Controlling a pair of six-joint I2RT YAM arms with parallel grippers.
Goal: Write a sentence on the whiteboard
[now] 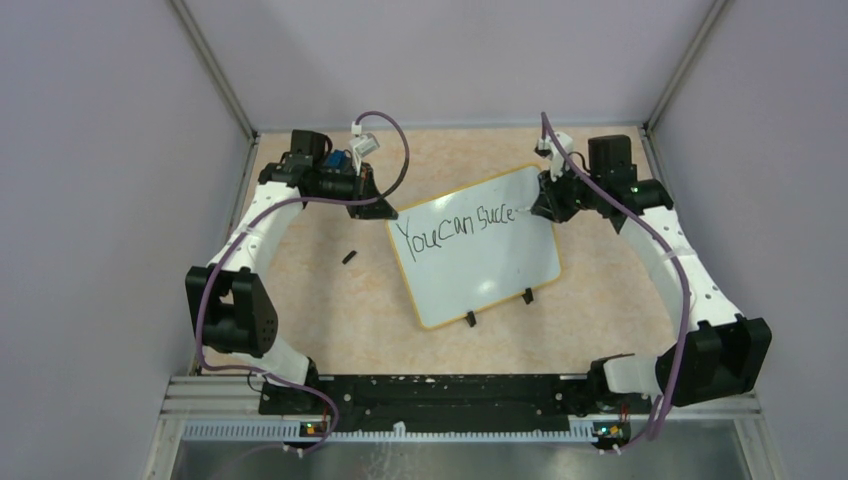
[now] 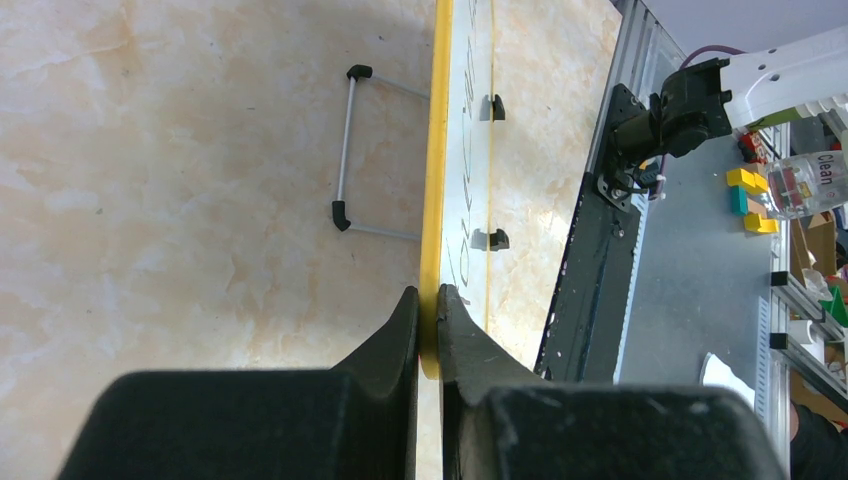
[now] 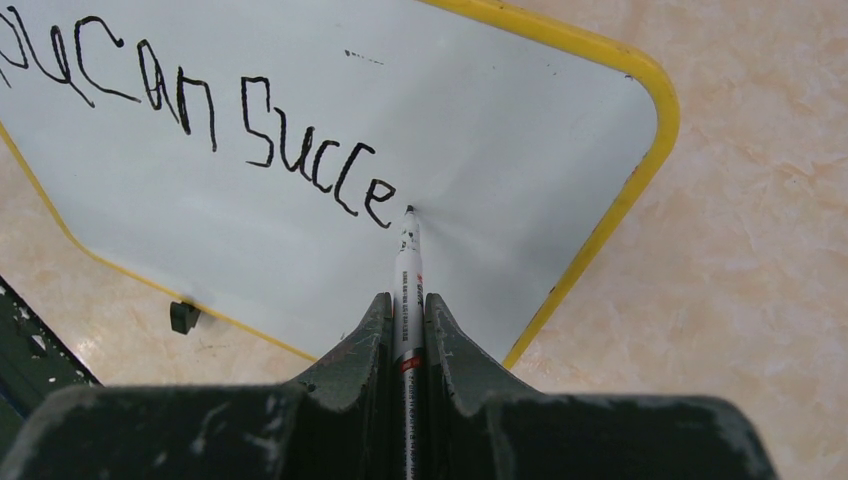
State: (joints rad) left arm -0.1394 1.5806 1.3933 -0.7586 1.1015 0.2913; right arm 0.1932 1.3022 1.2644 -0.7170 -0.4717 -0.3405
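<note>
Right wrist view, nearest first: the right jaws are clenched on a white-barrelled whiteboard marker (image 3: 407, 275). Its black tip sits at the surface of the whiteboard (image 3: 520, 120), just past the last letter of the sentence (image 3: 212, 115), which reads "You can succe". Beyond the tip, only a modest stretch of bare white runs to the yellow rim (image 3: 640, 170). Left wrist view: the left jaws are pinched on that rim at a corner of the board, seen edge-on. A wire stand (image 2: 345, 150) props the board from behind on the desk (image 2: 150, 200). Several things could go wrong from here. The remaining letters may crowd against the rim or run off it. Heavy pressure could rock the propped board or twist it out of the left pinch. The marker might slide back between the jaws, leaving faint strokes. A low wrist could smear fresh ink.
</note>
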